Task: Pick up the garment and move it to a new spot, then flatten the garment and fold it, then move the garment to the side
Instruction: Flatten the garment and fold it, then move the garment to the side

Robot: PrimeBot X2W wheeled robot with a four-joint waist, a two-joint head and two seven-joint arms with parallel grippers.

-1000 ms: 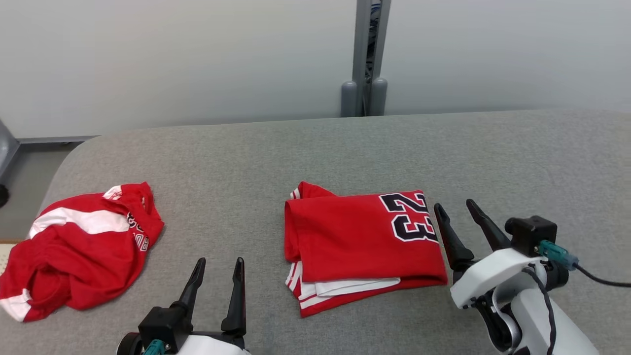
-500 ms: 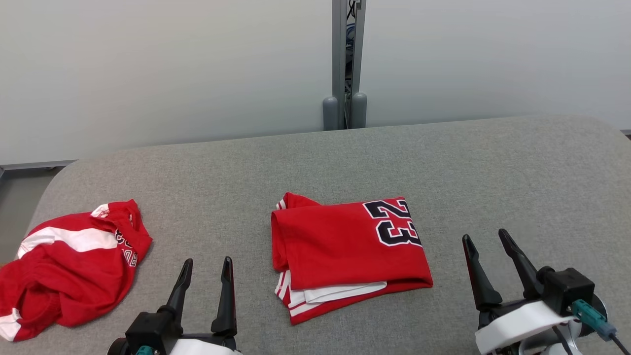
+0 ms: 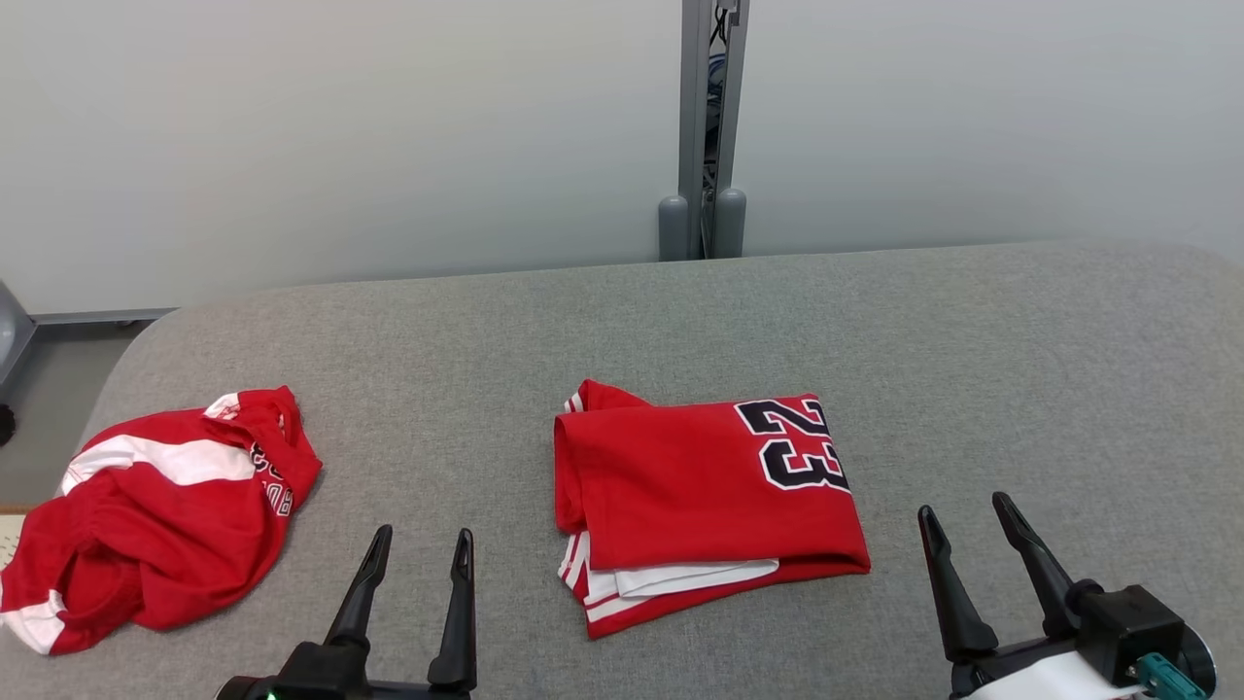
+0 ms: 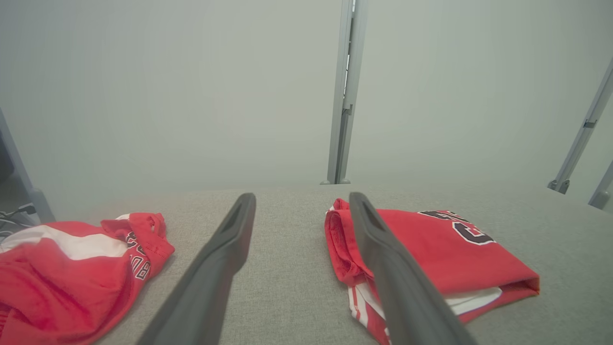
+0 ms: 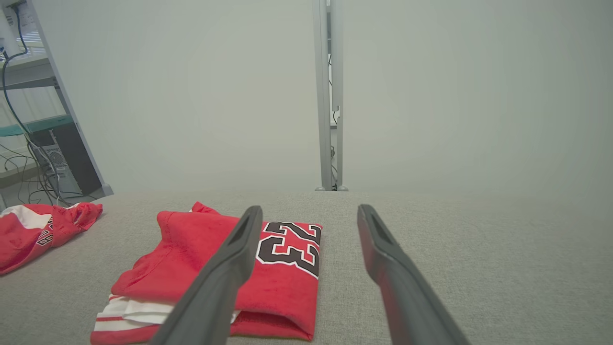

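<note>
On the grey fabric-covered desk (image 3: pixel 583 311) before me I count two garments. One red jersey folded into a rectangle (image 3: pixel 700 486), a dark 23 on its top face, lies at the middle. One crumpled red-and-white jersey (image 3: pixel 155 525) lies well apart from it at my left end. White striped layers poke out along the folded one's near edge.

I have two pincers, each with two dark fingers, both spread wide and holding nothing. My left pincer (image 3: pixel 425 533) points at bare cloth between the two jerseys; my right pincer (image 3: pixel 963 506) sits near the folded jersey's right edge, not touching it.

One grey metal post (image 3: pixel 712 117) stands behind the desk. My right wrist view adds a shelf with dangling cables (image 5: pixel 28 120) beyond the crumpled jersey. My left wrist view adds two slanted grey struts (image 4: pixel 579 134) at its far right.
</note>
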